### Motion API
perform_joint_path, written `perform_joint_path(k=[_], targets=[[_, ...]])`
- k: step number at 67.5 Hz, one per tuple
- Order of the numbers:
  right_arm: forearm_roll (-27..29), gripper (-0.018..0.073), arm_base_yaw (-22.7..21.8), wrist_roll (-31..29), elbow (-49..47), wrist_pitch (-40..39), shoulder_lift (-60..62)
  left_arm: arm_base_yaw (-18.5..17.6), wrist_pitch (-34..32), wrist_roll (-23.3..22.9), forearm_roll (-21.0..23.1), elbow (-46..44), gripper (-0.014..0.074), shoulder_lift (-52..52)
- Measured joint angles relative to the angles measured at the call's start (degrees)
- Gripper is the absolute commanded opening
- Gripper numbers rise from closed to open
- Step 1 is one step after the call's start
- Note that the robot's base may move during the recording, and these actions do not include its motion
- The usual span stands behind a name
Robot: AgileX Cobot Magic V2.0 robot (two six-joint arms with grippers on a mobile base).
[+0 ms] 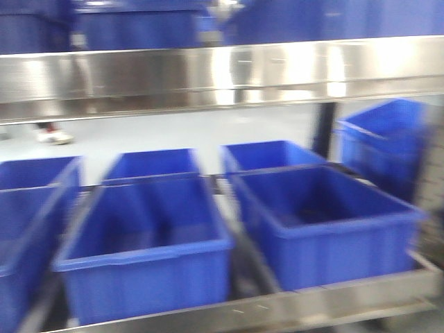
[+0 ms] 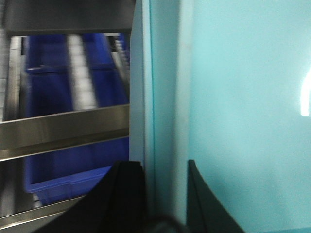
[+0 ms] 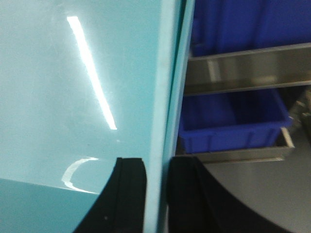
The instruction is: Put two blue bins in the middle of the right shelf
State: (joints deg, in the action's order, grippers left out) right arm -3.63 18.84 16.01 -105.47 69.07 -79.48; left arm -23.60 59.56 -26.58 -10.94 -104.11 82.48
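Steel shelving (image 2: pixel 63 128) behind; bin (image 2: pixel 243 97) pale cyan, glossy.

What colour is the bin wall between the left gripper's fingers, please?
Pale cyan-blue bin wall; the left wrist view shows it best.

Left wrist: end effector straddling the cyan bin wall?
Yes, left end effector has one finger each side of the cyan bin wall.

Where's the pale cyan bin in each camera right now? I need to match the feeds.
Front view: not in it; only dark blue bins behind a steel shelf rail.
Left wrist: the pale cyan bin fills the right side, its wall between the left gripper fingers.
Right wrist: it fills the left side, its wall between the right gripper fingers.
Shared landmark: steel shelf rail with dark blue bins, in all three.
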Motion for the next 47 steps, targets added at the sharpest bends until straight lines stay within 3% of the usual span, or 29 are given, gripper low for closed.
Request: perform_joint_path(k=[47], targets=[[0.0,-0.0167,0.0,0.0,0.0,0.0,0.0,0.0,-0.3,0.0,-0.1,0.0,-0.0111,0.1]])
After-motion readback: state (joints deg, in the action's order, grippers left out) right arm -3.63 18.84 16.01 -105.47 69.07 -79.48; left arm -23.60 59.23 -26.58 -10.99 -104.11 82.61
